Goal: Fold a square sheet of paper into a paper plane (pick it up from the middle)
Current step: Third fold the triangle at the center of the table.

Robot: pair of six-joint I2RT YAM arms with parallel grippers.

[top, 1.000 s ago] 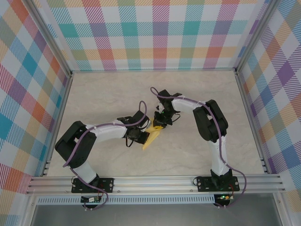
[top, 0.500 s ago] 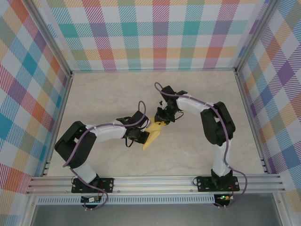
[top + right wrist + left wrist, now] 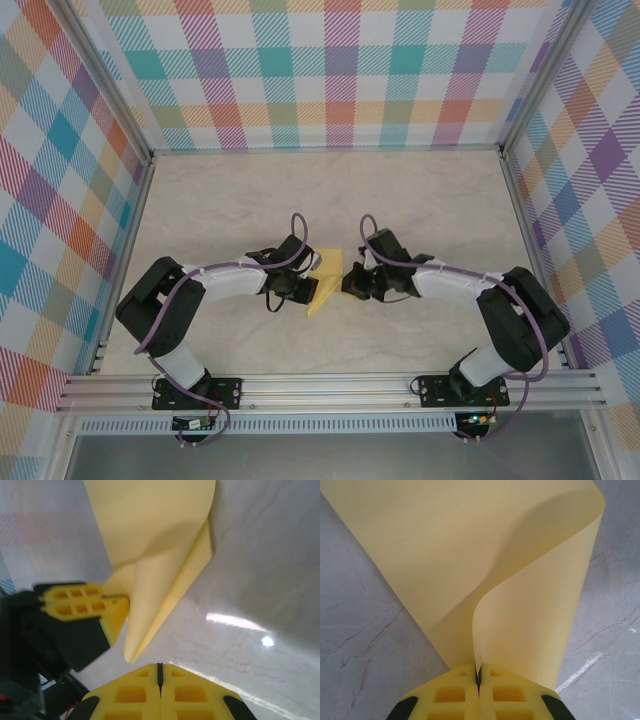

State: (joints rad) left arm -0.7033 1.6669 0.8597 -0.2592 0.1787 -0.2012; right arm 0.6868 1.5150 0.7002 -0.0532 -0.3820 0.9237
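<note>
Paper position decides the coming move: the square sheet of paper sits doubled over between the 2 arms, low over the table near its middle, and the left gripper has it. In the left wrist view that gripper is pressed together on the 2 layers at one end. The sheet spreads away from it as a soft open curl, not a creased fold.

The right gripper sits just beside the sheet on its right side, pressed together on nothing. Its own camera shows it a little short of the nearest yellow corner, apart from it. From this pincer the sheet lies straight ahead, its long axis running away from the tips, narrow end near and broad end far. The left gripper is the nearer, being in contact. The right would probably need to spread its jaws before taking the free edge.
</note>
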